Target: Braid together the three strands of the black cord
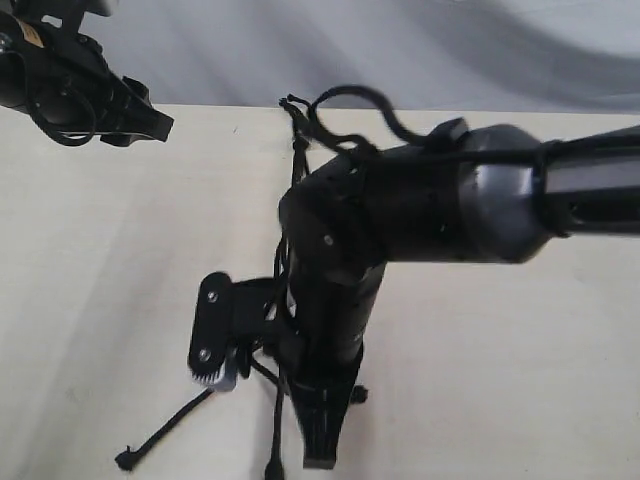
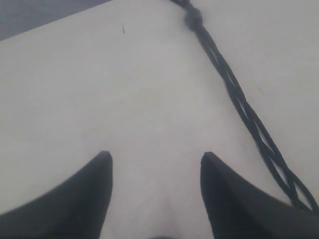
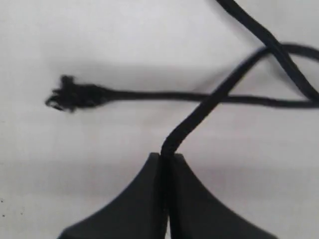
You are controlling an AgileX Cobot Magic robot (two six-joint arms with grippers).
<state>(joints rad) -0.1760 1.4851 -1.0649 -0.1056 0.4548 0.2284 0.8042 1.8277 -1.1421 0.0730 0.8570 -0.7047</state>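
Note:
The black cord (image 1: 297, 150) runs down the cream table from its knot with short loops (image 1: 293, 104) and passes behind the right arm. In the left wrist view its upper length (image 2: 239, 99) lies plaited below the knot (image 2: 193, 19). My right gripper (image 3: 167, 155) is shut on one strand (image 3: 199, 112), low over the table near the front edge (image 1: 322, 455). A second strand (image 3: 149, 94) lies flat across it and ends in a frayed tip (image 3: 65, 97); a third (image 3: 259, 30) crosses farther out. Two loose ends (image 1: 125, 460) (image 1: 272, 465) show at the front. My left gripper (image 2: 155, 157) is open and empty, raised at the far left (image 1: 150, 120).
The right arm (image 1: 430, 205) reaches across the middle and hides most of the cord. Its camera mount (image 1: 212, 330) sticks out to the left of the wrist. A grey cloth backdrop (image 1: 400, 50) stands behind the table's far edge (image 1: 220, 105).

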